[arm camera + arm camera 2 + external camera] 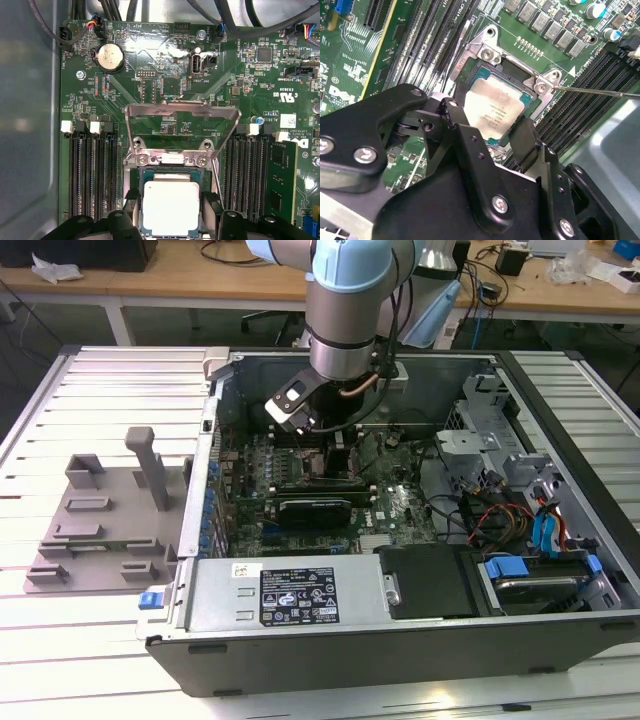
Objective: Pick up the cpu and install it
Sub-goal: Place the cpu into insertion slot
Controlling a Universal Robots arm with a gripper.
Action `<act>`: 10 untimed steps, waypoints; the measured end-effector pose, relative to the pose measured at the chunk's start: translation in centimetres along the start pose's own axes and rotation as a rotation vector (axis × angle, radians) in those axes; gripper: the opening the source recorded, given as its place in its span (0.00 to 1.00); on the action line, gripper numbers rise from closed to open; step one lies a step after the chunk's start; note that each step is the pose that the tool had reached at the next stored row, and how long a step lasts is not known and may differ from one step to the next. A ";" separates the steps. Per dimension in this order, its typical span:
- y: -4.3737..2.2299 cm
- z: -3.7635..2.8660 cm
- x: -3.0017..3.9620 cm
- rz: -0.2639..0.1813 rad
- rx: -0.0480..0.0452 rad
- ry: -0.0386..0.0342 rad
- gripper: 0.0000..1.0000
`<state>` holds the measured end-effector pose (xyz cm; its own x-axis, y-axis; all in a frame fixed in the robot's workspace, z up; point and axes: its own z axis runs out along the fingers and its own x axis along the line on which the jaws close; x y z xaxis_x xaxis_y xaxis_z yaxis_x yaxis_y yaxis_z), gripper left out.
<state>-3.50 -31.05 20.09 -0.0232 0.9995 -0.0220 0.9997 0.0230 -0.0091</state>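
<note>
Claw (489, 125) looks part open around the cpu (492, 107), fingers beside two opposite edges. The chip is right at the open socket (485, 50) on the motherboard (347, 70), with the load plate (182, 117) flipped up. Best to keep it level and square to the frame and go straight down, no sliding across pins.

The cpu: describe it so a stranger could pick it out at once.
Look inside the open computer case at the green motherboard. Between its banks of black memory slots, beside the raised metal frame, the black hand is open around the cpu. It is the only flat square with a plain silvery top and thin green border.
</note>
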 end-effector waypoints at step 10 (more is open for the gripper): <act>-0.03 -3.34 0.08 0.000 -0.0001 -0.0085 0.29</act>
<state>-3.50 -30.90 23.43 -0.0231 0.9993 -0.0305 0.9997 0.0228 -0.0090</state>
